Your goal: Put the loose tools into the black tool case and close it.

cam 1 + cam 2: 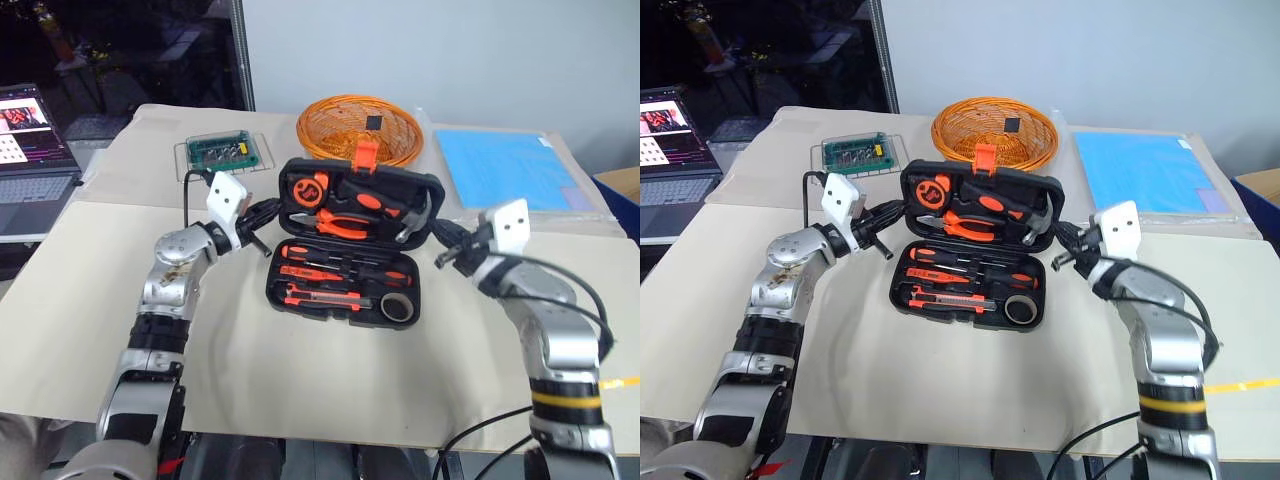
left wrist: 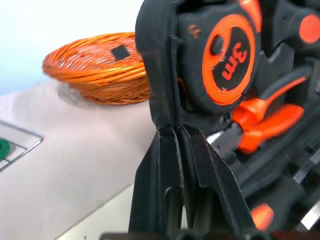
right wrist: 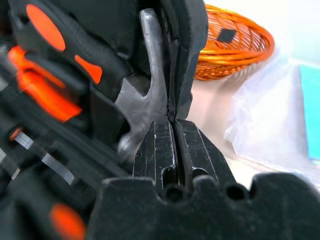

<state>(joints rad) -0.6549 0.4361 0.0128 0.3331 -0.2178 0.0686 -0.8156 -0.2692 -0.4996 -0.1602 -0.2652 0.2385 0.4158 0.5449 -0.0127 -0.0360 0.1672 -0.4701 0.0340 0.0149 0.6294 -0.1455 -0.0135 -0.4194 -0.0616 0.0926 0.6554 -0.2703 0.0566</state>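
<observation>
— Black moulded plastic, that's the tool case (image 1: 345, 245), lying open in the middle of the counter (image 1: 300, 370), its lid half raised at the far side with the red latch (image 1: 365, 153) sticking up from its top edge.

— And where are the loose tools?

— Already in the near half. Two black-and-orange screwdrivers (image 1: 335, 257) lie across the upper slots, a small red screwdriver (image 1: 305, 271) under them, the utility knife (image 1: 325, 293) lower still, and the tape ring (image 1: 399, 307) in the near right corner.

— What sits in the lid?

— A round tape measure (image 2: 227, 57) at its left end, orange-handled pliers (image 1: 335, 222) below it, and a hammer (image 3: 150, 100) with its grey head at the right end.

— The left claw?

— The left claw (image 2: 175, 135) has its fingers pressed together, pinching the lid's left edge right beside the tape measure.

— And the other one?

— The right claw (image 3: 172, 127) is likewise squeezed tight on the lid's right edge, just by the hammer head.

— Anything else on the counter?

— An orange wicker basket (image 1: 360, 128) just behind the case, a green box of bits to its left, a blue sheet (image 1: 505, 168) to its right, and a laptop (image 1: 30, 160) at the far left.
</observation>
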